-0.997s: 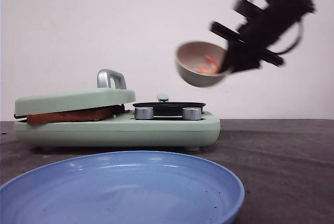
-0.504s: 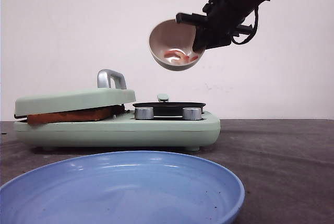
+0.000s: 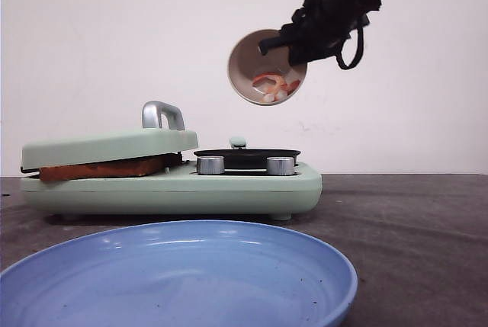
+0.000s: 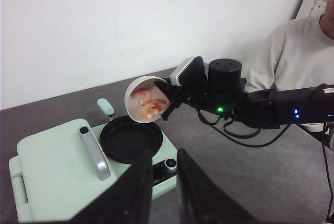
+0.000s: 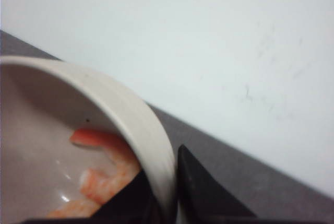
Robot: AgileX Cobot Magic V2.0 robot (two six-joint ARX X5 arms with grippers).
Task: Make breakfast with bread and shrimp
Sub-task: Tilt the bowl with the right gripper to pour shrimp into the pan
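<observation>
Bread [image 3: 103,168] shows only its crust edge beneath the lid [image 3: 107,146].

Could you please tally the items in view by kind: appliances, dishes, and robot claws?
Appliances: 1, the green breakfast maker
Dishes: 2, the blue plate and the beige bowl of shrimp
Claws: 2, the right claw gripping the bowl rim, the left claw
Total: 5

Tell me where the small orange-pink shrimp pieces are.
In the front view, the shrimp lie inside the tilted beige bowl held by the right gripper, above the black pan.
</observation>
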